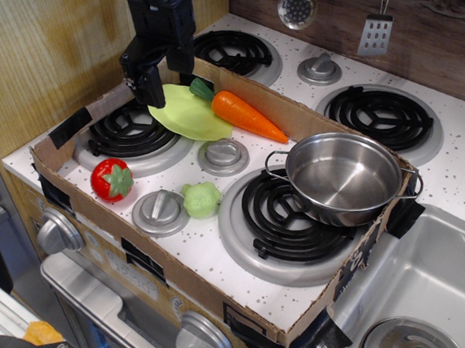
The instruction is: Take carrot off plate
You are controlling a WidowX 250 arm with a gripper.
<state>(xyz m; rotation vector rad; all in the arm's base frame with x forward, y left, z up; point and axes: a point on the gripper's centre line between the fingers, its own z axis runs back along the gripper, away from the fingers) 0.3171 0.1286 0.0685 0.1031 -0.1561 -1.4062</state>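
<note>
The gripper (149, 85) hangs over the left edge of the lime-green plate (190, 115); its jaws are open. The orange carrot (246, 116) lies to their right, on the plate's far edge.

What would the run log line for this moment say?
phase: approach | gripper: above plate's left edge, holding nothing, jaws open | carrot: lying on plate right rim, untouched
</note>
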